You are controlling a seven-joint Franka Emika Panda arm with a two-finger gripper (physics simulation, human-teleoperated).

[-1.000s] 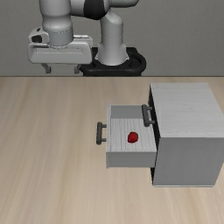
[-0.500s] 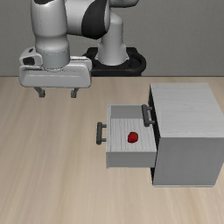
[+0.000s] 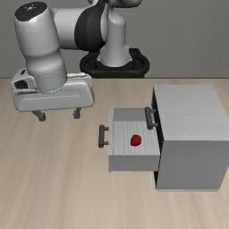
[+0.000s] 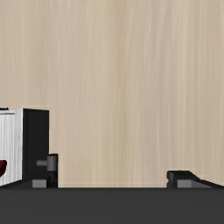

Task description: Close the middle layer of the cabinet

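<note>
**Q:** Exterior view: where is the middle drawer (image 3: 134, 159)?
**A:** Pulled out of the grey cabinet (image 3: 190, 112) toward the exterior view's left, with a small red object (image 3: 135, 140) lying inside.
**Q:** And the gripper (image 3: 57, 115)?
**A:** Above the wooden table (image 3: 54, 183), near the drawer handle (image 3: 103, 134) but apart from it. Its fingers are spread wide and hold nothing.

This is a simulated robot test bench: a flat, pale wood-grain table (image 3: 45, 179) meets a plain grey wall (image 3: 197, 36), both rendered smooth and evenly lit. An arm (image 3: 80, 27) on a round black base (image 3: 116, 64) stands at the table's far edge. Beside it sits a boxy grey cabinet (image 3: 188, 134) with one drawer (image 3: 134, 156) pulled out and a small red object (image 3: 135, 140) inside.
</note>
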